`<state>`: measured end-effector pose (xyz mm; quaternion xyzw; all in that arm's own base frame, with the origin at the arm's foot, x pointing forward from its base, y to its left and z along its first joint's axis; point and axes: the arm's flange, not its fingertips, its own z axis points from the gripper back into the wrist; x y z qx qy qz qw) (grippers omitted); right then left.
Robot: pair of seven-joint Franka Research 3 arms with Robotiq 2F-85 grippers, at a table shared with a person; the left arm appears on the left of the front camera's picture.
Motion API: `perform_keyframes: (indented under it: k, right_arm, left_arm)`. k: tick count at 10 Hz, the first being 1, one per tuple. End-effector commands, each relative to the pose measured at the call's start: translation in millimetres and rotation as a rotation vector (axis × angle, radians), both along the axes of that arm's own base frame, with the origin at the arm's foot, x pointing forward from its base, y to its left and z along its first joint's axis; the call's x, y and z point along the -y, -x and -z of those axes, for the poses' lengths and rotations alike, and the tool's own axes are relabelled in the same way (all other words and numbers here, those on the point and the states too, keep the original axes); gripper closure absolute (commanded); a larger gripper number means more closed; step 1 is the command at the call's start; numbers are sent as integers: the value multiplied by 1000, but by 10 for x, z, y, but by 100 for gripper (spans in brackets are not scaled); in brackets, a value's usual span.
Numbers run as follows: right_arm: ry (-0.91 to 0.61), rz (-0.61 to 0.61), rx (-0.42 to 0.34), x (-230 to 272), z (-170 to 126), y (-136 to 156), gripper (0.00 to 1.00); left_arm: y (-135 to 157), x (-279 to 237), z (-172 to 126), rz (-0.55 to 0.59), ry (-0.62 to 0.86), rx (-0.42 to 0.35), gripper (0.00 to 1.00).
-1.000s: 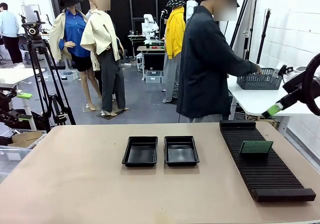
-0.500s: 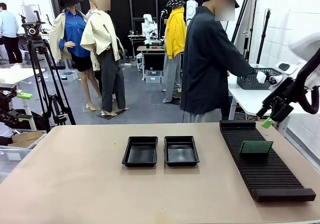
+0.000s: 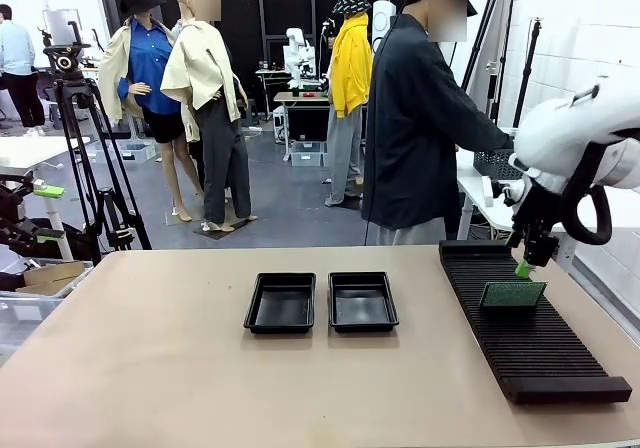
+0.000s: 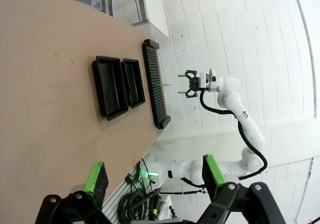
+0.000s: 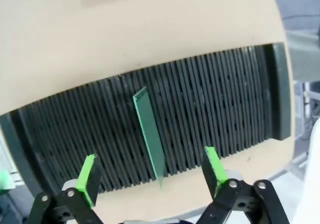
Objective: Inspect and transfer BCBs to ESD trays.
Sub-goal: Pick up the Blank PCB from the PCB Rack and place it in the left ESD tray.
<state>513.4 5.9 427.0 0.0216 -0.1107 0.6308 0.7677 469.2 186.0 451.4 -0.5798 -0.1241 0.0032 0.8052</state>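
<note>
A thin green rectangular circuit board (image 3: pixel 513 294) stands on its edge in a slot of the long black ribbed plastic rack (image 3: pixel 545 353). The rack lies on the right side of the beige desk (image 3: pixel 150 368). The right pincer (image 3: pixel 523 266) hangs just above the upper edge of the board, pointing down. In the right wrist view its jaws are wide apart, the board (image 5: pixel 150 134) stands in line between the two green pads (image 5: pixel 89 176), and the pads do not touch it. Two shallow black rectangular plastic trays are side by side in the middle of the desk, the left one (image 3: pixel 279 329) and the right one (image 3: pixel 364 326), well apart from the rack. The left pincer (image 4: pixel 152 163) is also wide open and holds nothing; it is far from the trays (image 4: pixel 111 86). A person in a dark top (image 3: pixel 415 118) stands at the far side of the desk.
</note>
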Motion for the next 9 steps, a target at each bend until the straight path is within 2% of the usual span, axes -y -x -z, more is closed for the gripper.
perform_keyframes:
  k: [1,4,9]
  right_arm:
    - [68,26,-20,-48,114,-86,0]
    - [121,3,-66,-21,252,-163,0]
    - [139,34,-62,-20,488,-243,0]
  left_arm:
    - [1,-2,-34,-9,-6,-5,0]
    - [1,-2,-34,-9,-6,-5,0]
    - [1,-2,-34,-9,-6,-5,0]
